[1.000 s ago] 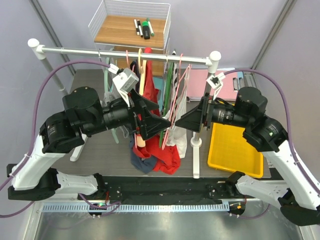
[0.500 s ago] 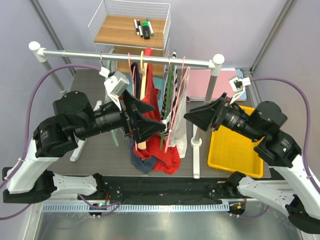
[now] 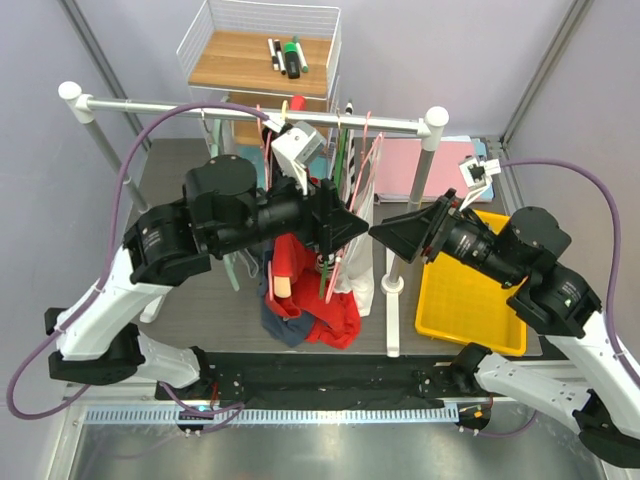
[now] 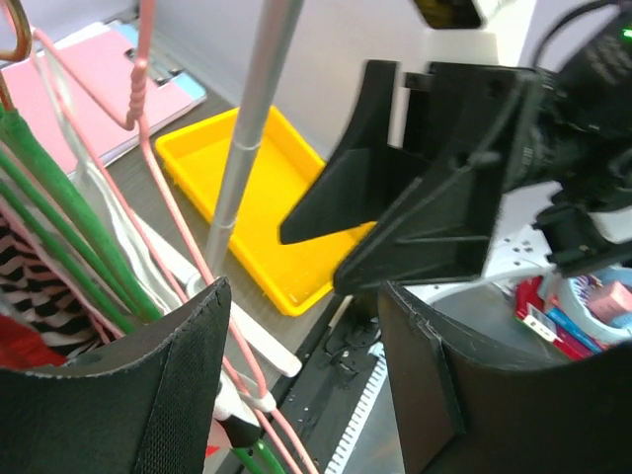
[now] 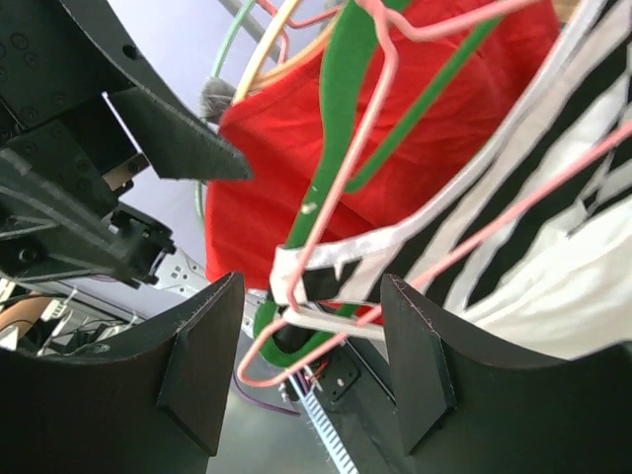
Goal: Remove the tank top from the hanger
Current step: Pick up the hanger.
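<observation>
Evidently unstarted | white tank top [image 5: 538,168] is hung on pink wire hanger [image 4: 139,79] near right end of metal rail [image 3: 250,108] | left gripper [image 4: 301,296] and right gripper [image 5: 311,281] are held open, empty | removal is left

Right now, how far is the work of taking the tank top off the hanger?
Done: nothing yet; the white tank top hangs on its pink hanger on the rail. In hand: the left pincer and right pincer flank it, both open, gripping nothing. To do: grip the top and slip its straps off.
</observation>
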### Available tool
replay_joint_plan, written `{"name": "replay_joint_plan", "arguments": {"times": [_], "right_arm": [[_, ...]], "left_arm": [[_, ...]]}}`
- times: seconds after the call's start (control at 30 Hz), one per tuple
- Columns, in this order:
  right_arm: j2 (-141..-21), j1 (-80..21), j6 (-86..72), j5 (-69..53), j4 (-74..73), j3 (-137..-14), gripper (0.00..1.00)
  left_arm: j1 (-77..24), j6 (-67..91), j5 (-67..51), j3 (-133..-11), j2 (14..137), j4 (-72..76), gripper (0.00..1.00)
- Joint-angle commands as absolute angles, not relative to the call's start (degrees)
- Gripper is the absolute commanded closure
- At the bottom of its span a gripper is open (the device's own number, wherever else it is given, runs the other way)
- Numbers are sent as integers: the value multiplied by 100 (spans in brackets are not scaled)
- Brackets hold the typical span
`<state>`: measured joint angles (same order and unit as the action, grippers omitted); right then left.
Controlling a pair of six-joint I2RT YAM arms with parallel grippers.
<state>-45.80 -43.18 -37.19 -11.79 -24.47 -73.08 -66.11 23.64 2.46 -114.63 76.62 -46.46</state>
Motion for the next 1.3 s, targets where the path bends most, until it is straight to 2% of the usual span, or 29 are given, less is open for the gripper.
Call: {"name": "replay_joint_plan", "arguments": {"times": [0.0,0.23,0.43,0.6,0.93,1.27], "right_arm": [[-4228,-4342,-3612,-704,-2671,-7208,37],[-3999,-4342,-3612,-501,-2953,-7110,39],[-3754,-4351,-3560,-396,-3164,-7040,39],[-3569,-4350,-3516,-255,-3410,-7005,38],[-3077,-4351,-3489,-26,-3814,-7058,38],[-2698,-4351,-3568,264,-4148,-6944,38]], "left_arm": [[-6785,2303,1245,-11874,7822,-4957,39],[-7408,1952,2985,-12111,8243,-5098,44],[-7515,1890,3514,-12243,8463,-5167,46],[-7515,2039,3805,-12734,8920,-5581,50],[-7515,2048,4148,-12806,9140,-5581,53],[-7515,2013,4386,-12858,9422,-5563,60]]}}
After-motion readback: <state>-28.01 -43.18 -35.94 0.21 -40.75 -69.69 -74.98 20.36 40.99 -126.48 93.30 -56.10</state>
